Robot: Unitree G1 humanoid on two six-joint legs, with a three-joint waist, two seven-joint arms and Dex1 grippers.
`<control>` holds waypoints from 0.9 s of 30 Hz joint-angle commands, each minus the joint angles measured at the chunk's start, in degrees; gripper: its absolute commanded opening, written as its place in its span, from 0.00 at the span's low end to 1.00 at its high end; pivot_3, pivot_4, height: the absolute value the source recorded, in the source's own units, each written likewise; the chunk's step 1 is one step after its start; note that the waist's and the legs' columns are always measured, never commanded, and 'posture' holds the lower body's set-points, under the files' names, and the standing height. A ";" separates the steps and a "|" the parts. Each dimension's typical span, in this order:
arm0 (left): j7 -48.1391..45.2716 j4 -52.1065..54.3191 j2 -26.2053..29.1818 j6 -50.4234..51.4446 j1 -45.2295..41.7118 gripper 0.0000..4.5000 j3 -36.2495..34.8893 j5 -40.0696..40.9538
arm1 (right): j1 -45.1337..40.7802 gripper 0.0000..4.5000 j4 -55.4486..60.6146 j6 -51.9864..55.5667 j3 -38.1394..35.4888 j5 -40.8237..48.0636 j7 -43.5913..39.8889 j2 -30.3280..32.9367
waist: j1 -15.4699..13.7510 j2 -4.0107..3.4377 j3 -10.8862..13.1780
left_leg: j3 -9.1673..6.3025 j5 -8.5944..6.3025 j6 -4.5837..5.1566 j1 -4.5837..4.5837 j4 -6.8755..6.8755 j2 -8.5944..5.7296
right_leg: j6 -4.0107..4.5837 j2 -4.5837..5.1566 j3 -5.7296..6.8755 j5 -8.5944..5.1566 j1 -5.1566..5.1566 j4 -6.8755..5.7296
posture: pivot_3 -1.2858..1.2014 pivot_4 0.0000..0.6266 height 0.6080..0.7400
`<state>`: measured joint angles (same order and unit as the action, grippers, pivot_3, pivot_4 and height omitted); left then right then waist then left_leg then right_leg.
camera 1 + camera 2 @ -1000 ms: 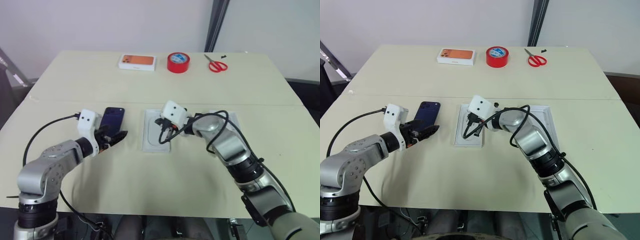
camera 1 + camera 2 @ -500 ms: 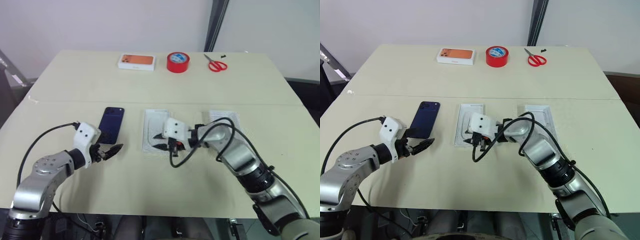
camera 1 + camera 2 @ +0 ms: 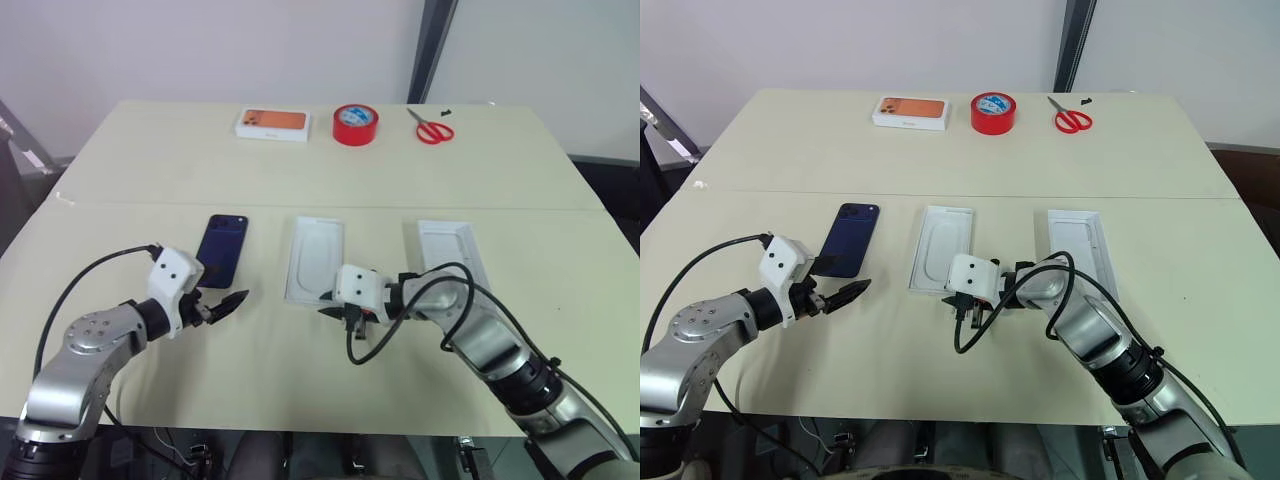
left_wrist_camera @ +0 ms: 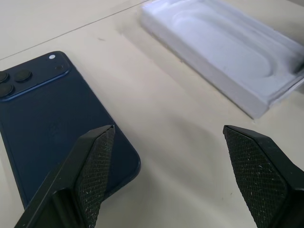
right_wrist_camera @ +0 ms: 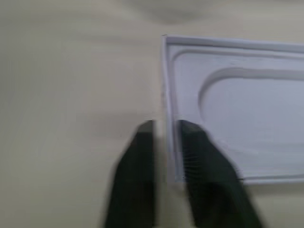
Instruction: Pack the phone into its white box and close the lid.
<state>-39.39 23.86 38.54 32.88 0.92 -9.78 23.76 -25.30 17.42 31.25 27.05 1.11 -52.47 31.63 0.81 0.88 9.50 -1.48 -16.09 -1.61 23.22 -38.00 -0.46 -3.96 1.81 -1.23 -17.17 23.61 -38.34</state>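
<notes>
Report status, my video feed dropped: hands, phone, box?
Left hand open, just short of the phone. Right hand closing on the white box rim. Phone unpacked, lid off alongside. Nothing in the way.

No text, label, brand or number can be read anywhere. The far orange-pictured box (image 3: 273, 124) bears a small mark on its near side, too small to read.

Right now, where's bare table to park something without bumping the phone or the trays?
Free: the wide band between the far row, orange-picture box, red tape, scissors, and the phone.
Also free: the table right of the second white tray.
Crowded: the near middle, with the left claw by the phone and the right claw at the white box.
</notes>
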 commanded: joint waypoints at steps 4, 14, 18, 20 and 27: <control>0.09 2.11 0.67 -0.43 0.24 0.86 -1.07 0.22 | 3.39 0.01 7.55 -0.40 -0.12 0.64 -1.60 2.72 | -0.05 0.00 0.00 | -0.01 0.00 0.00 -0.01 0.00 0.00 | 0.00 0.00 0.01 0.00 -0.01 0.00 | 0.52 0.24 1.00; 0.35 2.38 0.75 0.56 0.46 0.86 -1.39 0.59 | 5.65 0.01 12.64 2.73 -1.78 2.64 -1.11 3.12 | 0.01 0.00 0.00 | -0.02 0.00 0.00 -0.04 -0.01 0.00 | 0.00 -0.02 0.01 0.00 -0.05 -0.01 | 0.52 0.24 1.00; 1.00 2.71 0.64 1.33 0.43 0.86 -1.54 0.90 | 3.88 0.34 12.55 2.52 -4.34 6.20 -0.37 -0.19 | 0.11 0.00 0.00 | -0.02 0.00 0.00 -0.05 -0.01 0.00 | 0.00 -0.03 0.01 0.00 -0.05 -0.01 | 0.52 0.24 1.00; 1.81 2.86 0.17 2.26 0.31 0.86 -2.94 2.01 | 2.31 0.55 12.03 3.72 -6.56 8.89 0.20 -2.25 | 0.09 0.00 0.00 | -0.02 0.00 0.00 -0.06 -0.01 0.00 | 0.00 -0.03 0.01 0.00 -0.06 -0.01 | 0.52 0.24 1.00; 10.15 -2.13 -3.20 14.29 -6.83 0.91 -12.95 10.98 | -8.56 0.43 2.02 6.98 -7.69 10.60 4.22 -9.87 | 0.07 0.01 0.00 | -0.05 0.00 0.00 -0.08 -0.06 0.00 | -0.01 -0.05 0.06 0.00 -0.07 -0.07 | 0.52 0.24 1.00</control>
<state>-32.00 23.00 35.51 44.49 -4.28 -19.23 32.55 -32.11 21.37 38.54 18.99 12.35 -49.57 22.63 0.88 0.89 9.49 -1.53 -16.09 -1.61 23.14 -38.06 -0.45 -3.97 1.76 -1.17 -17.16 23.55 -38.42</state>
